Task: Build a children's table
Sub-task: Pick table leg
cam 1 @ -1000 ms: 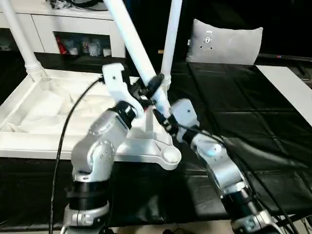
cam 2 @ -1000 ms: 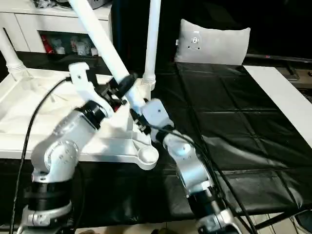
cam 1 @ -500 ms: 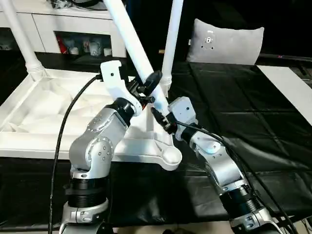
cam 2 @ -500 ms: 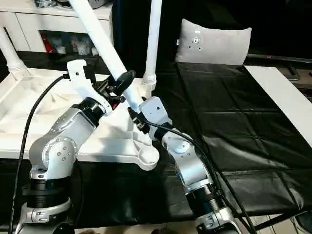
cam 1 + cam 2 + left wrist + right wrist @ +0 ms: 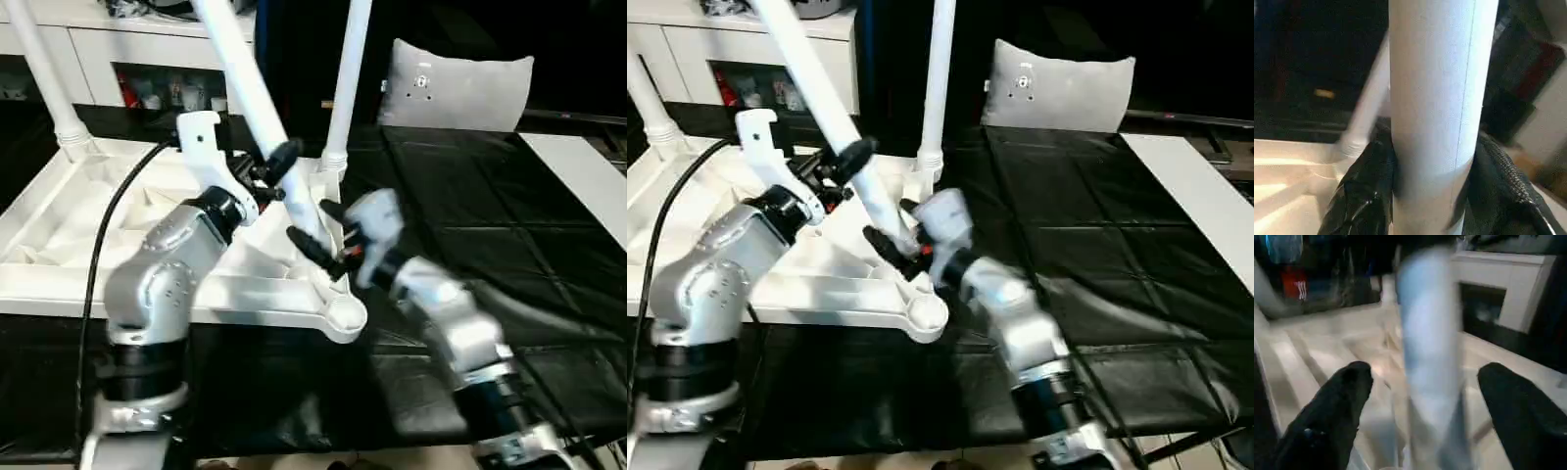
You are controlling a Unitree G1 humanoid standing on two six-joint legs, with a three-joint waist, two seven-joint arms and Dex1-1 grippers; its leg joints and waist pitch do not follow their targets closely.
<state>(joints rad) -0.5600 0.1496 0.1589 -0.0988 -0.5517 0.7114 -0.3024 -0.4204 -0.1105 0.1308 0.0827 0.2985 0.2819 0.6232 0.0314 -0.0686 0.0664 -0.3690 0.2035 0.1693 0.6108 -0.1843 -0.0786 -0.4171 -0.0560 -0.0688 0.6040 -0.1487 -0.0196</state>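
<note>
Clamping the tilted leg, left end effector, right end effector spread wide around it, seemingly not touching

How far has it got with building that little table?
Done: the far-left leg and far-right leg stand in sockets of the upturned top. In hand: a third leg, tilted, clamped by the left gripper, with the right gripper open around its lower part. Left: seating it in the empty near-right socket, then a fourth leg.
</note>
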